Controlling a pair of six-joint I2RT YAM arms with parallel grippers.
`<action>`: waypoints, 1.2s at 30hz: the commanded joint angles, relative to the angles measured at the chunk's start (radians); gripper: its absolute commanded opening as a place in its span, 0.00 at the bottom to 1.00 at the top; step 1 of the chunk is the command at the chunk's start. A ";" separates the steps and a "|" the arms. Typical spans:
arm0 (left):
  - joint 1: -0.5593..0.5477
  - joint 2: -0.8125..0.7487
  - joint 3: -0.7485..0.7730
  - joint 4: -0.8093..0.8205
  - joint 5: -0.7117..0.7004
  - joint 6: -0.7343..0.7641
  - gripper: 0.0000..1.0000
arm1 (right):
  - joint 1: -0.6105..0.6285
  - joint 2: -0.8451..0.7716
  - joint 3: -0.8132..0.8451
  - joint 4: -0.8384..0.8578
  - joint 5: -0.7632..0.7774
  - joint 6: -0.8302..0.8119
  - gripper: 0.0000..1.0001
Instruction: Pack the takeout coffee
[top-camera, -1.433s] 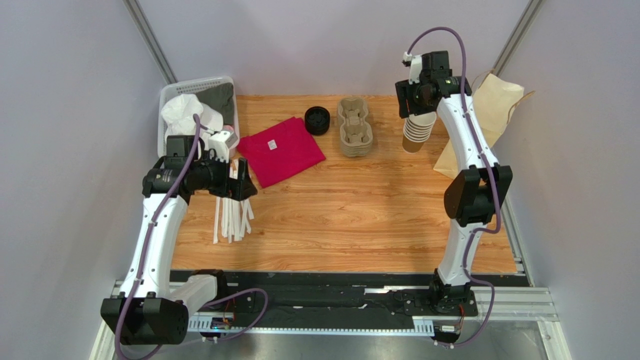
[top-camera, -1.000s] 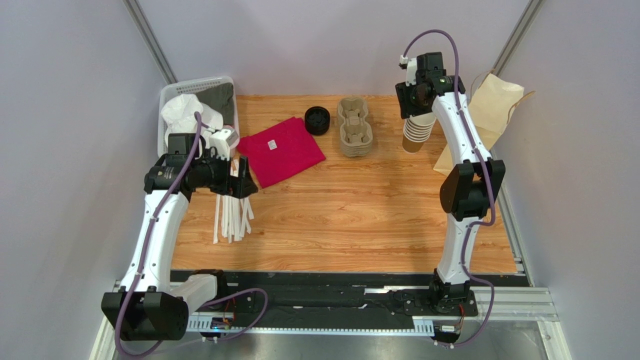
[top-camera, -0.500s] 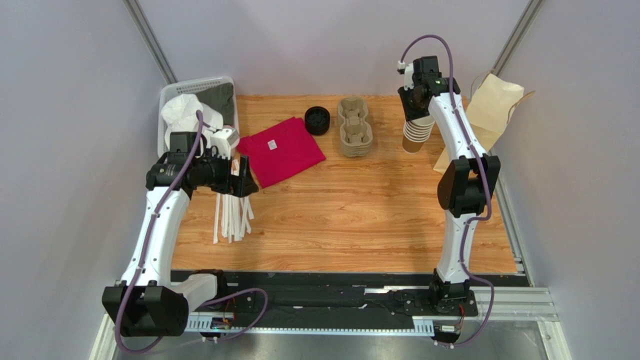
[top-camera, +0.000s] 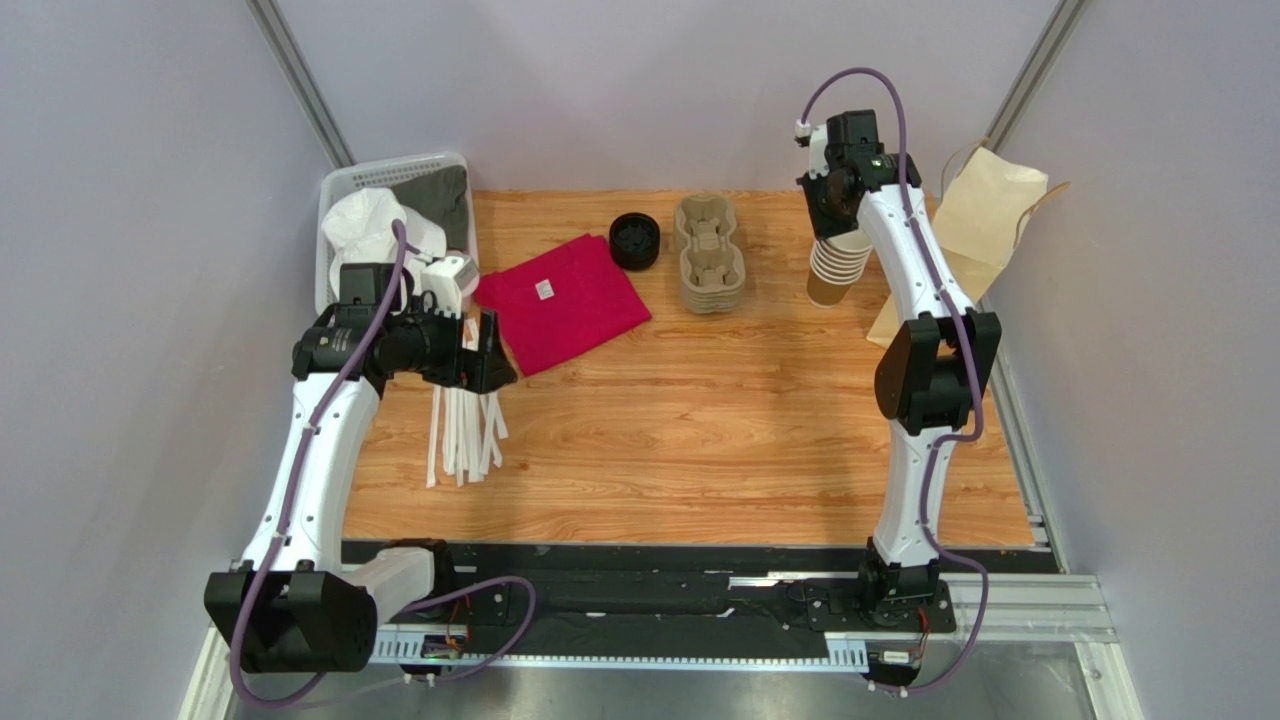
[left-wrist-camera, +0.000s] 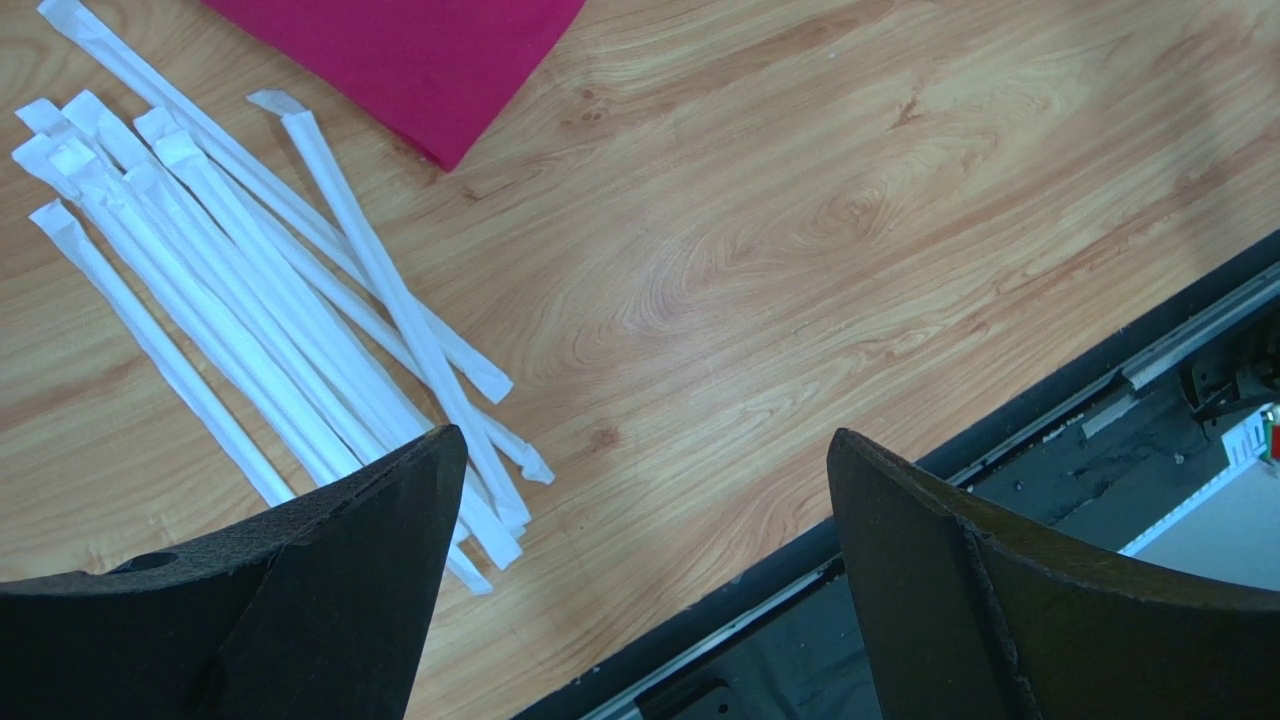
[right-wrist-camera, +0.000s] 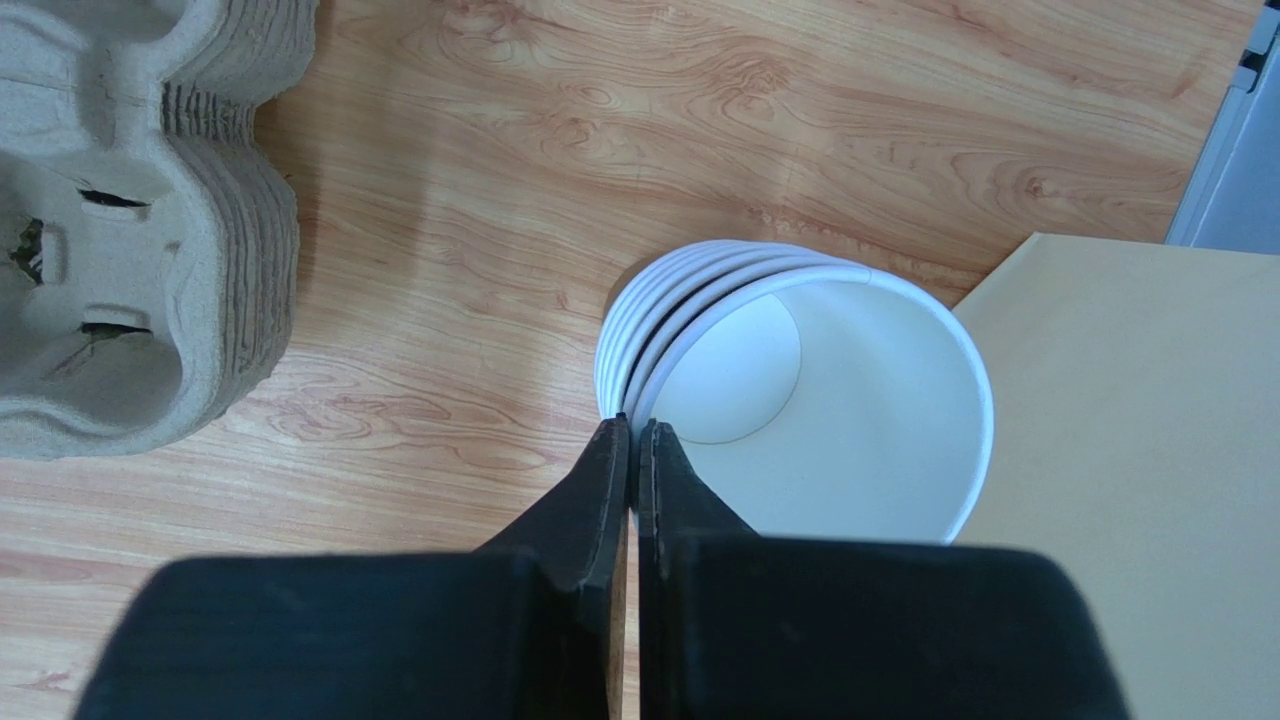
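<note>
The takeout coffee, a lidded cup, is out of view. A stack of lidless brown paper cups (top-camera: 834, 267) with white linings (right-wrist-camera: 812, 405) stands at the back right of the table. My right gripper (top-camera: 836, 225) (right-wrist-camera: 633, 428) hangs over its left edge. Its jaws are pressed together on the rim wall of the top cup, one finger inside and one outside. My left gripper (top-camera: 493, 360) (left-wrist-camera: 643, 450) is wide open with nothing between its fingers. It hovers high over the wood beside a pile of wrapped white straws (top-camera: 463, 428) (left-wrist-camera: 256, 285).
A stack of pulp cup carriers (top-camera: 709, 255) (right-wrist-camera: 120, 225) and loose black lids (top-camera: 634, 240) sit at the back. A red cloth (top-camera: 564, 300) (left-wrist-camera: 406, 53) lies left of them. A kraft paper bag (top-camera: 977, 225) (right-wrist-camera: 1142, 480) lies right of the cups. A white basket (top-camera: 394, 173) fills the back-left corner.
The right gripper has moved slightly down at the cup stack and closed its jaws on the top cup's rim. The left arm has barely moved.
</note>
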 joint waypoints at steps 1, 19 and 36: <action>0.004 -0.011 0.012 0.033 0.017 0.002 0.99 | 0.008 -0.076 0.055 0.024 0.035 -0.029 0.00; 0.004 -0.015 0.016 0.031 0.014 0.004 0.99 | 0.082 -0.225 0.019 0.080 0.148 -0.130 0.00; 0.003 -0.045 0.132 0.203 -0.199 -0.047 0.99 | 0.639 -0.727 -0.615 0.074 -0.032 -0.289 0.00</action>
